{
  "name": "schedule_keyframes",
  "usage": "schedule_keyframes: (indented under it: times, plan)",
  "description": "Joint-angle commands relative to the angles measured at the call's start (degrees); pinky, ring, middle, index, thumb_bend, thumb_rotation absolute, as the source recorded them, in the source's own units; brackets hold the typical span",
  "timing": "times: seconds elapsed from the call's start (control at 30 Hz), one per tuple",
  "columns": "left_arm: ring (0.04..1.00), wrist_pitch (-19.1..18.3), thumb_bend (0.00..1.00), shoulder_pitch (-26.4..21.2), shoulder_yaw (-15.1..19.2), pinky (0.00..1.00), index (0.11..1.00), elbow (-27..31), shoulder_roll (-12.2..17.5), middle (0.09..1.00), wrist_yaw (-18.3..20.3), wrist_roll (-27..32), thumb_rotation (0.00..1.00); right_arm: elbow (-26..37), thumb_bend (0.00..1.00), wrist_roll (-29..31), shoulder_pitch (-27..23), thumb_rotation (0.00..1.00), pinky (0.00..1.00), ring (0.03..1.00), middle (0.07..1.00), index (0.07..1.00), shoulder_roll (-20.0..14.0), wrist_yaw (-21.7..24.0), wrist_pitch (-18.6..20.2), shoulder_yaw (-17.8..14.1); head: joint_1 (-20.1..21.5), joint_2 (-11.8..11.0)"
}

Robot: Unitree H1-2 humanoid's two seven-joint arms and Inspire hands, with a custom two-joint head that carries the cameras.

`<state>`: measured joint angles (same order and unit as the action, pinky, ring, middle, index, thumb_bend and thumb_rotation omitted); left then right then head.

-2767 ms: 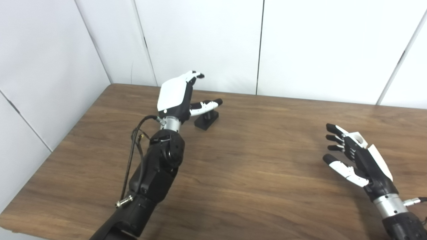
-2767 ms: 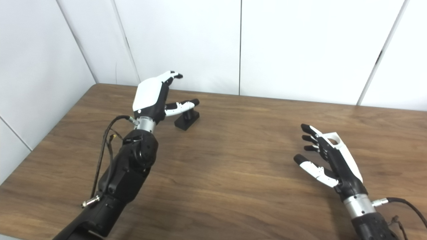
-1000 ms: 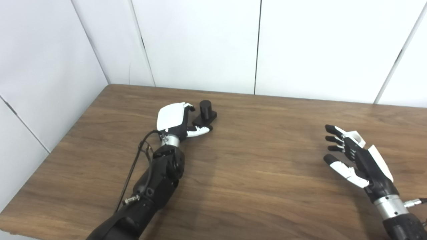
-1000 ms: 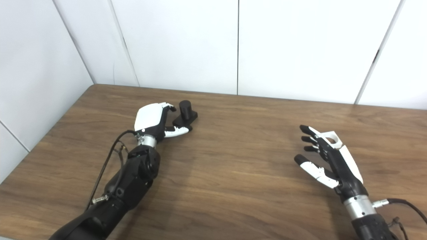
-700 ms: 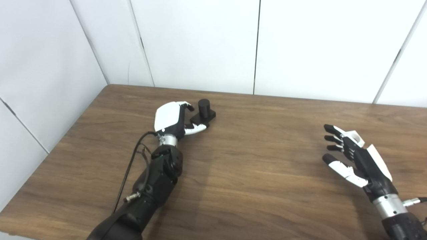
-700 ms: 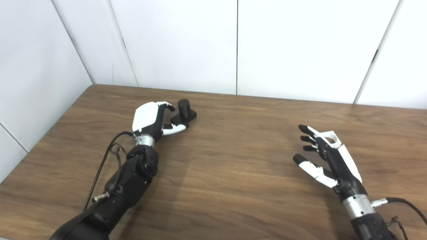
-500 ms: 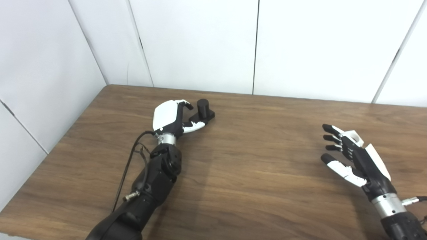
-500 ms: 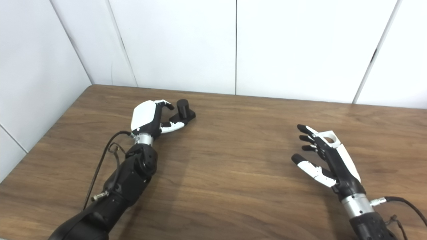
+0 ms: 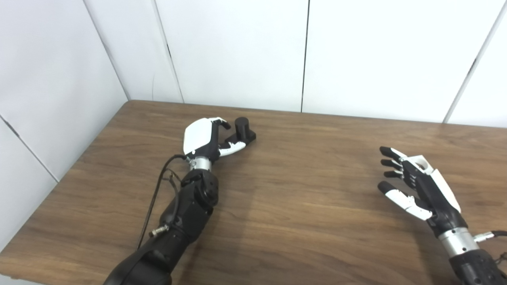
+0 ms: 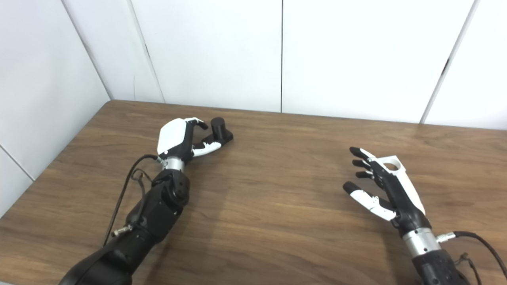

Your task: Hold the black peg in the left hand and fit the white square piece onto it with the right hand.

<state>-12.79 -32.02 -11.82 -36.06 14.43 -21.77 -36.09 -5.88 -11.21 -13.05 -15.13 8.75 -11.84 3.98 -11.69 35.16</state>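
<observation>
Brown wood-grain is seen across the whole table [image 9: 301, 206], whose far edge is met by white wall panels [image 9: 237, 51] and whose left edge is bordered by another white panel running toward the near corner. The black peg [image 9: 242, 127], a short upright cylinder on a flat black base, is found on the far left part of the table, set in from both the far edge and the left edge.

The left robot hand [image 9: 206, 136] is placed right against the near-left side of the peg's base. Its fingers [image 9: 222, 123] are curled above the base beside the cylinder, and its thumb is stretched along the base's near side. Whether the base is actually gripped or only touched cannot be told from either view; the base appears to rest flat on the table.

The right robot hand [image 10: 382, 186] is held above the right part of the table, well apart from the peg, with its fingers spread and the white square piece held in it. Its palm is turned toward the left.

A wide bare stretch of table is left between the two hands, and more open surface is seen behind the right hand up to the far edge. The white square piece can be made out in both views.
</observation>
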Motion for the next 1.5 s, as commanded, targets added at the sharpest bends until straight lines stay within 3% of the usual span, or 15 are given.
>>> schedule_keyframes:
  times: [0.0,0.7,0.97,1.47]
  plan:
    - [0.801,-0.11,0.81,-1.98,-0.92,0.69,0.658,1.13,-0.04,0.827,1.76,-0.09,0.52,1.84,0.61,0.34,-1.71,0.68,0.76,0.858,0.905,0.88,0.2,-0.68,-0.67,-0.3,-0.01,0.04]
    - [0.806,1.62,0.82,-5.71,-3.2,0.67,0.666,-9.1,0.58,0.822,2.6,0.48,0.5,2.41,0.64,-0.61,-1.48,0.71,0.76,0.854,0.903,0.877,0.99,-1.55,-0.36,-0.64,1.15,0.11]
    - [0.823,2.44,0.81,-6.65,-3.73,0.71,0.654,-11.96,0.65,0.826,3.6,1.52,0.51,3.23,0.64,-0.83,-1.02,0.71,0.75,0.853,0.902,0.876,1.0,-1.8,0.3,-0.66,1.59,0.36]
    - [0.828,3.0,0.82,-3.72,-6.44,0.74,0.644,-6.5,0.89,0.834,9.6,1.86,0.52,2.58,0.64,-0.93,-1.67,0.71,0.74,0.845,0.896,0.869,1.11,-2.13,0.0,-0.64,2.13,0.82]
